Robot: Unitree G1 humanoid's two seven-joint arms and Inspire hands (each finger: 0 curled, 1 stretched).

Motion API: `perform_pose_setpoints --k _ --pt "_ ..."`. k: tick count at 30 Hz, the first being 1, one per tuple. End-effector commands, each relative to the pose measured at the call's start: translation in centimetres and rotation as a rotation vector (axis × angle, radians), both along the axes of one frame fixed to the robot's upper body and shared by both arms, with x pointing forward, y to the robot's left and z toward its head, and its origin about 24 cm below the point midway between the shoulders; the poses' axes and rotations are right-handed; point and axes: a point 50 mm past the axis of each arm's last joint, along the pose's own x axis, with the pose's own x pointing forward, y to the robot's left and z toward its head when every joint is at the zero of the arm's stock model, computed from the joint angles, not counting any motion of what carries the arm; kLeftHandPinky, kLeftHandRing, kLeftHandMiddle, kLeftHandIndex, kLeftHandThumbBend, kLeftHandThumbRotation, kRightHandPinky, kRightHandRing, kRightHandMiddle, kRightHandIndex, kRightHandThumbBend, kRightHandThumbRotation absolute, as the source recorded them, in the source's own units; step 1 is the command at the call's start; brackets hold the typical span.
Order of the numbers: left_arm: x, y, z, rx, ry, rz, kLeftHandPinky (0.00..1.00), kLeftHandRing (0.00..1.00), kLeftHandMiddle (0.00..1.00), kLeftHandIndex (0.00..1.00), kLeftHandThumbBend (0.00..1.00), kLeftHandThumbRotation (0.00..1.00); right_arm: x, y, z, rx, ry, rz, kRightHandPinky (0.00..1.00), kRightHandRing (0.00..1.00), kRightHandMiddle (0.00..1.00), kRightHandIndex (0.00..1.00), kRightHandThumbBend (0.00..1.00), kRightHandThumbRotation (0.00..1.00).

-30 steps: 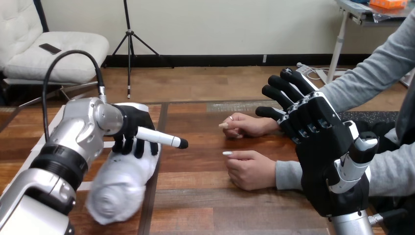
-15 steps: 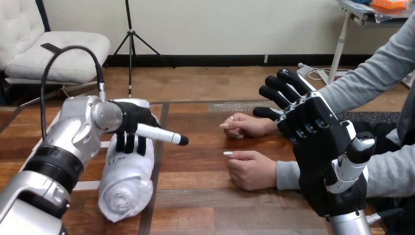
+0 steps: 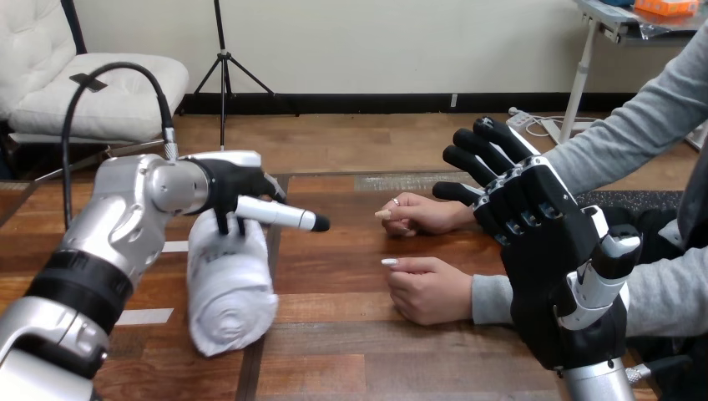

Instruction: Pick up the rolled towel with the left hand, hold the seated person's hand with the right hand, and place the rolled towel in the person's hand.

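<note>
The white rolled towel (image 3: 230, 284) lies lengthwise at the table's left, its near end pointing toward me. My left hand (image 3: 232, 190) sits over its far end, fingers curled down round the roll, while the thumb juts straight out to the right. The person's two hands rest on their sides, loosely curled, at mid table, one farther away (image 3: 424, 214) and one nearer (image 3: 431, 289). Raised just to the right of them is my right hand (image 3: 541, 251), open with fingers spread, over the person's grey sleeve. It is apart from both of the person's hands.
The wooden table (image 3: 334, 351) has strips of white tape (image 3: 144, 317) on its left part, beside the towel. A dark mat (image 3: 622, 200) lies at the far right under the person's arm.
My left hand has moved right and away from me with the towel, whose near end has swung right and now sits straighter. My right hand and the person's hands have barely moved.
</note>
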Motion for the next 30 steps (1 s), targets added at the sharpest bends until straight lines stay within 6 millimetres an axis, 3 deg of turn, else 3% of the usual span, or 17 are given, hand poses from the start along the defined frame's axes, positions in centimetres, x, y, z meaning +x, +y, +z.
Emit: perform_pose_setpoints --k 1,14,30 --pt "0.0 0.0 2.2 -0.051 -0.114 -0.014 0.71 0.8 0.83 0.83 0.87 0.91 0.9 0.2 1.8 0.005 -0.098 0.009 0.74 0.85 0.85 0.84 1.0 1.0" --pt "-0.6 0.0 3.3 -0.12 -0.255 -0.005 0.67 0.77 0.81 0.83 0.85 0.89 1.0 0.2 1.8 0.003 -0.099 0.011 0.74 0.86 0.85 0.84 1.0 1.0" --pt "-1.4 0.5 4.5 -0.269 -0.343 -0.027 0.68 0.79 0.84 0.85 0.76 0.84 1.1 0.2 1.7 -0.003 -0.095 0.004 0.74 0.86 0.85 0.84 1.0 1.0"
